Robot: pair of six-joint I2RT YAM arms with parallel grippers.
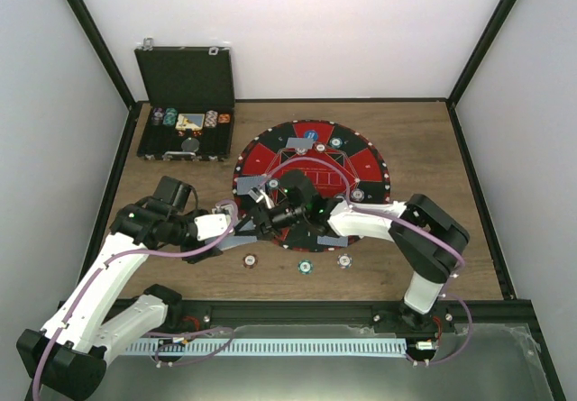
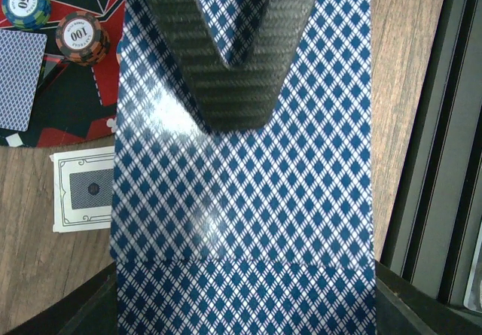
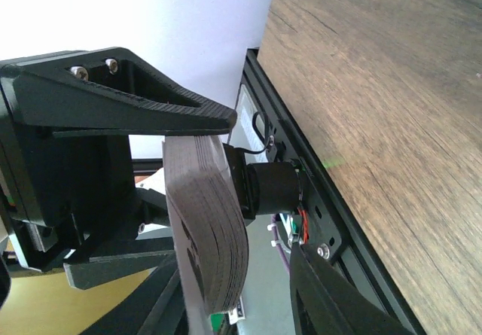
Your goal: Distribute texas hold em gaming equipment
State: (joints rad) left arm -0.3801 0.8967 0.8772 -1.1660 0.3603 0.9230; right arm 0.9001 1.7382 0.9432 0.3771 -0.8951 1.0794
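Left pincer is clamped on a deck of cards, squeezing it by its 2 side edges and holding it up over the near-left rim of the round mat. The card backs are glossy, with a tight blue-and-white diamond lattice. Edge-on in the right wrist view, the stack bows in a smooth curve.

A V-shaped finger with a ribbed carbon-weave look lies flat on the top card. It looks like the right pincer, but there's no telling whether it's actually pinching the deck or just resting on it.

The mat is all red and black wedges. On it, beside the deck:
- a blue-green striped chip marked 50
- an orange-brown chip marked 100
- a single face-down card

A white-bordered card sits on the bare wood-grain desk just off the mat. 3 more round chips line up near the arms. The black hinged case stands open at far left, with chip stacks inside.
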